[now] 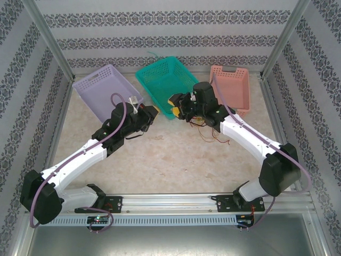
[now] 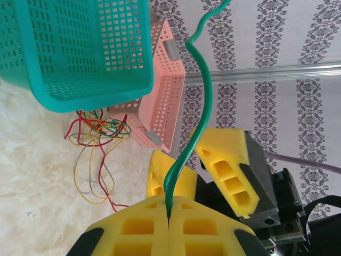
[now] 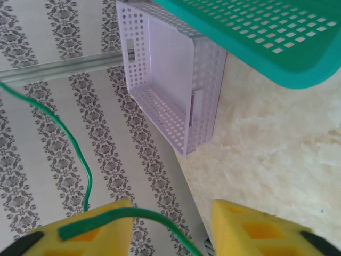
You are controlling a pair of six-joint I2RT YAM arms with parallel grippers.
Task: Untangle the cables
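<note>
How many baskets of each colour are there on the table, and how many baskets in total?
Purple basket: 1
Teal basket: 1
Pink basket: 1
Total: 3 baskets

The walls (image 1: 160,40) on three sides are white with stripes of grey flowers. The table (image 1: 160,165) is pale and cloudy, like cream stone. Shiny metal posts (image 1: 50,40) stand in the back corners. A long metal rail (image 1: 176,200) runs along the near edge. The light is bright and even.
</note>
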